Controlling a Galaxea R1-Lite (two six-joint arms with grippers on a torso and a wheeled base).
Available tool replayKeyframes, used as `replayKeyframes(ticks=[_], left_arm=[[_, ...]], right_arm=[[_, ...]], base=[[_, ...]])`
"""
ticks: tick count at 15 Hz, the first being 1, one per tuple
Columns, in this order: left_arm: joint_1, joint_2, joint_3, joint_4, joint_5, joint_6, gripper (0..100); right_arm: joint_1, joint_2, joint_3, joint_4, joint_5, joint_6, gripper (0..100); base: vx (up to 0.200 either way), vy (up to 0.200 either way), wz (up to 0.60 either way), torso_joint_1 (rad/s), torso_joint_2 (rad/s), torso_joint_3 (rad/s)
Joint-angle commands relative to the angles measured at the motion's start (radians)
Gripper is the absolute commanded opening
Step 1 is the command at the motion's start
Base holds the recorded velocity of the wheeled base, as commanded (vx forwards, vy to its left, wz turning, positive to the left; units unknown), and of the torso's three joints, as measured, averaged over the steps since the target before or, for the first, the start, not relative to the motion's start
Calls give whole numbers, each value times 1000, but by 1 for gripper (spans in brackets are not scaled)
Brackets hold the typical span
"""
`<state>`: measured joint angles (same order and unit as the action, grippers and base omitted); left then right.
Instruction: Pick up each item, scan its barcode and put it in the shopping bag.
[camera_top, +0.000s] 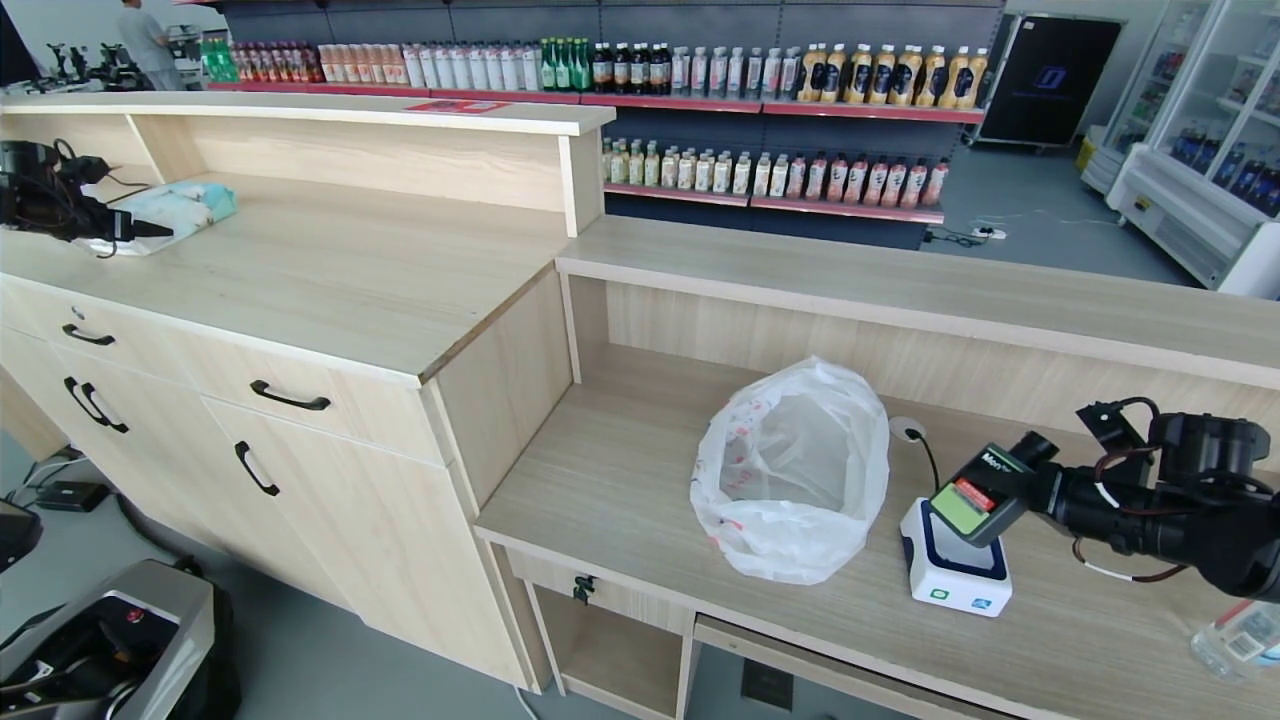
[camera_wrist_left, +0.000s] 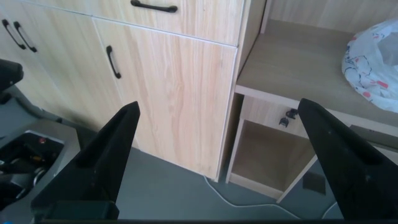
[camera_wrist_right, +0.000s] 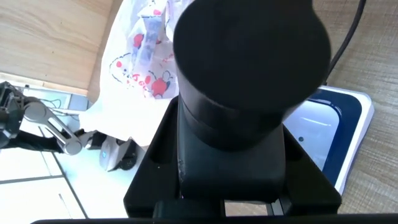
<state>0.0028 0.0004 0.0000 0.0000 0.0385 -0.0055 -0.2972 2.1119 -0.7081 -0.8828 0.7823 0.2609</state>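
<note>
Nearby, our left gripper (camera_wrist_left: 217, 104) hangs with jaws spread, while our right gripper (camera_top: 1045, 490) pinches the dark item (camera_top: 970, 500) by its end just above the scanner (camera_top: 955, 585), so we fear it could tilt, slip or miss the slack shopping bag (camera_top: 790, 470) beside it

The shopping bag (camera_top: 790, 470) is white with red print, the scanner (camera_top: 958, 585) white-and-blue, the item (camera_top: 975, 497) black and green.

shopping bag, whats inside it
In the shopping bag only bare plastic shows through the open mouth; no item is visible. Its crumpled near rim covers the very bottom.
</note>
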Motion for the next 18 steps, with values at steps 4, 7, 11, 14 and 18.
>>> replayKeyframes(ticks=[4,7,11,14,18], left_arm=[[0,0,0,0,1,-1,100],[0,0,0,0,0,-1,100],[0,0,0,0,1,-1,100],[0,0,0,0,0,-1,100],[0,0,0,0,0,-1,100]], right_arm=[[1,8,-13,-1,2,0,0],[1,3,-7,1,0,0,0],[4,-162,-24,82,-77,-206,0],[-25,-405,62,225,-242,-592,0],[-154,-550,139,304,-268,-882,0]], base=[[0,0,0,0,0,0],[0,0,0,0,0,0],[0,0,0,0,0,0],[0,0,0,0,0,0],[0,0,0,0,0,0]])
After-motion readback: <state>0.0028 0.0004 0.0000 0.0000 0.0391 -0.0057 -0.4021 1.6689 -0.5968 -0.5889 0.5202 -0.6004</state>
